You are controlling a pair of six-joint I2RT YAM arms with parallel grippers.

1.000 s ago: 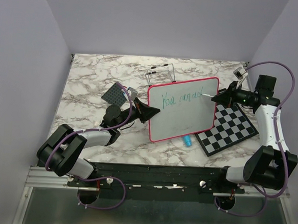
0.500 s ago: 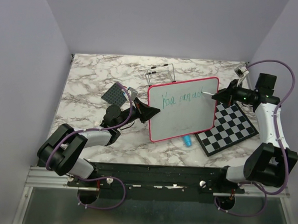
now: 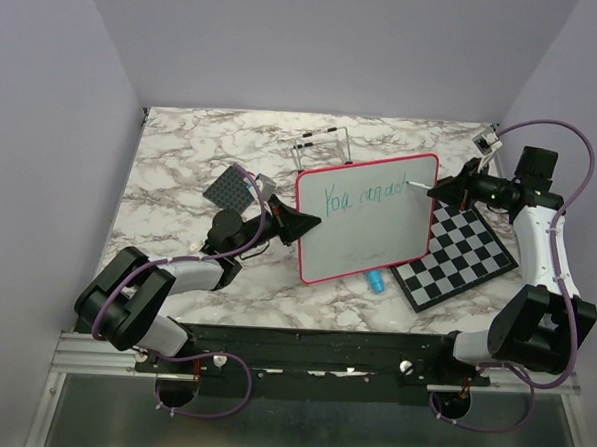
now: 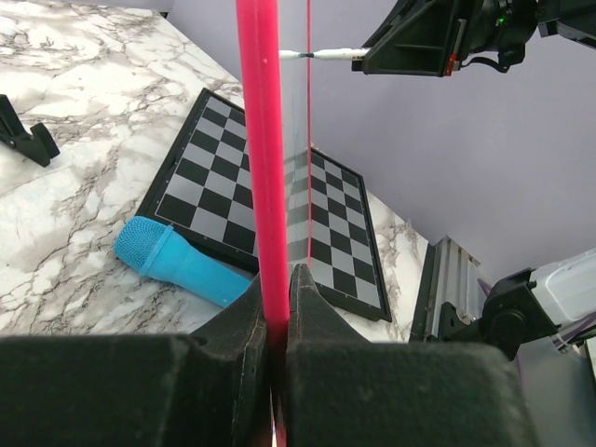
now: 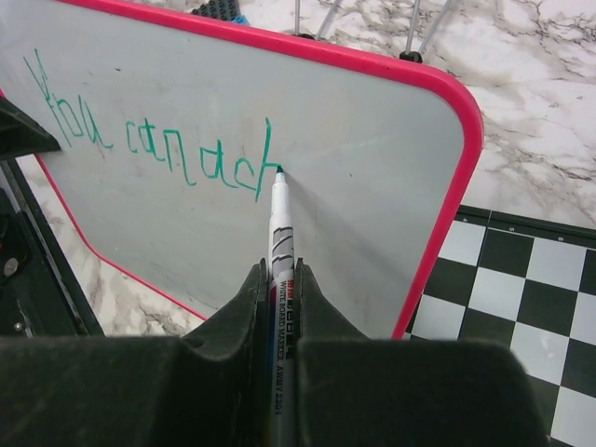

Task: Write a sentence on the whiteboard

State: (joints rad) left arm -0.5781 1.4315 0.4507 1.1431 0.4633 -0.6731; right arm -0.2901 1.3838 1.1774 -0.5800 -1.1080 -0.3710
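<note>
The whiteboard (image 3: 364, 219) is near the middle of the marble table (image 3: 182, 147), a little right of centre, with its written face turned up toward the overhead camera. Its long axis runs left to right and climbs toward the far right corner, so the board sits askew to the table edges. Its right part overlaps the checkered board (image 3: 457, 257) in the overhead view, and a blue cylinder (image 3: 375, 282) lies just beside its near edge. A wire stand (image 3: 321, 145) is just behind its far left corner.

The left gripper (image 3: 303, 224) has its jaws clamped on the board's left edge. In the left wrist view, the pink-red frame (image 4: 261, 140) is seen edge-on and rises straight up from between the closed fingers (image 4: 277, 307).

The sentence (image 3: 365, 194) is one line of green writing across the upper part of the board. It runs parallel to the long edges and starts near the left side. In the right wrist view (image 5: 149, 149) it reads roughly "You can ach", and the last letters are scrawly.

The right gripper (image 3: 442, 191) has its jaws closed on a marker (image 3: 418, 186). The marker's long axis points away from the gripper, leftward at the board's face. Its green tip touches the board just right of the middle of the last tall stroke, short of the top right corner.

A dark grey square plate (image 3: 232, 188) lies on the table left of the left gripper.
</note>
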